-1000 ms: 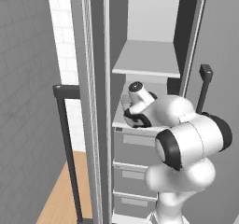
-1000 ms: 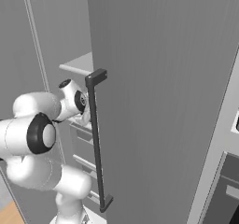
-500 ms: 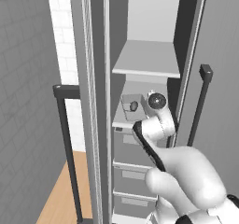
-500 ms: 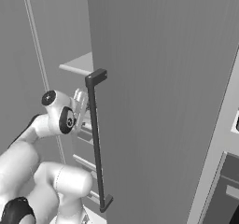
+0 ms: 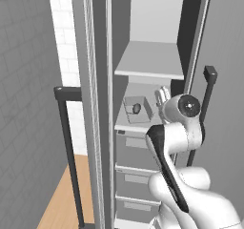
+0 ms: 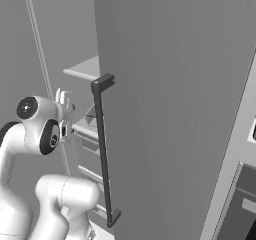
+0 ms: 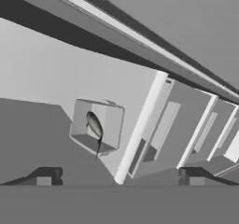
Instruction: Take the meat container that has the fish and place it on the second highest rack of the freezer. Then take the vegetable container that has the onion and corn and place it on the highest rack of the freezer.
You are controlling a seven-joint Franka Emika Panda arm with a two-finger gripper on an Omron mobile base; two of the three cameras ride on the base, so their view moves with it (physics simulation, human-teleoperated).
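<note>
jaws (image 7: 119,176): spread wide, nothing held | meat container (image 5: 137,109): seen ahead of the jaws, apart from them, set on the second highest rack (image 5: 125,126) of the freezer (image 5: 190,37) | fish (image 7: 94,125): lying inside the container | highest rack (image 5: 151,62): above it

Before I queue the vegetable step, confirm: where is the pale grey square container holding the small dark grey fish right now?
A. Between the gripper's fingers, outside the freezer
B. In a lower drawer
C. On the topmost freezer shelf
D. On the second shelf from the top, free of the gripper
D. The pale grey square container with the dark grey fish sits on the second shelf, under the topmost shelf, and the open gripper stands apart from it.
</note>
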